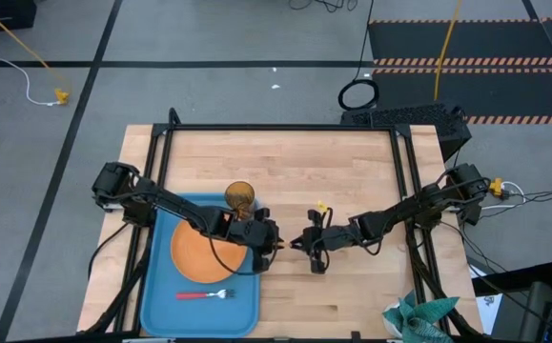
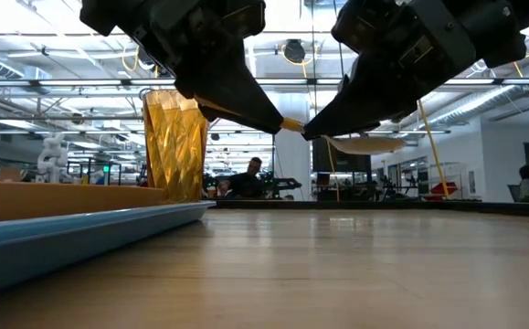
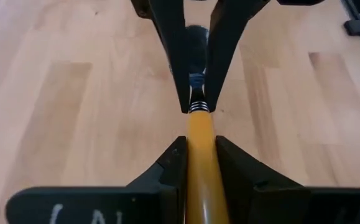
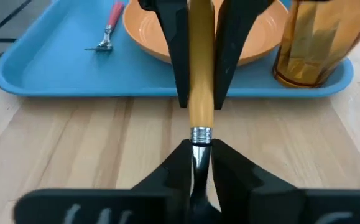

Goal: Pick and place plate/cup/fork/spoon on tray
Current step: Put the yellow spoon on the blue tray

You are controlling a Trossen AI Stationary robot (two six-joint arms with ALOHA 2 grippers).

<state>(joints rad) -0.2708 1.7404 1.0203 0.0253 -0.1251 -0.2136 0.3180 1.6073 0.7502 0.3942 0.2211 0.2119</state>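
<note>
The spoon point(image 3: 199, 155), with an orange-yellow handle and a silver neck, hangs level above the bare wood just right of the tray point(image 1: 156, 286). My left gripper point(image 3: 199, 152) is shut on its handle. My right gripper point(image 4: 199, 152) faces it tip to tip and is shut on the silver neck. The spoon's bowl point(image 2: 365, 143) shows under the right gripper. The orange plate point(image 1: 199, 255) and the red-handled fork point(image 1: 204, 294) lie flat in the tray. The amber cup point(image 1: 240, 198) stands upright on its base at the tray's far right corner. My left gripper pinches the spoon's yellow handle point(image 3: 199, 134) between its two fingers, close to the metal collar. The fingers slant down from the table's left and lie along the handle. The spoon is clear of the table. My right gripper has its two fingers on either side of the silver neck point(image 4: 199, 149), just behind the collar. They slant down from the table's right, along the spoon. The bowl end sits under the gripper, back between the fingers.
A green cloth point(image 1: 419, 314) lies at the table's near right corner. Bare wood stretches between the tray and the right edge. Black frame rails point(image 1: 409, 191) run along the table's sides and far edge.
</note>
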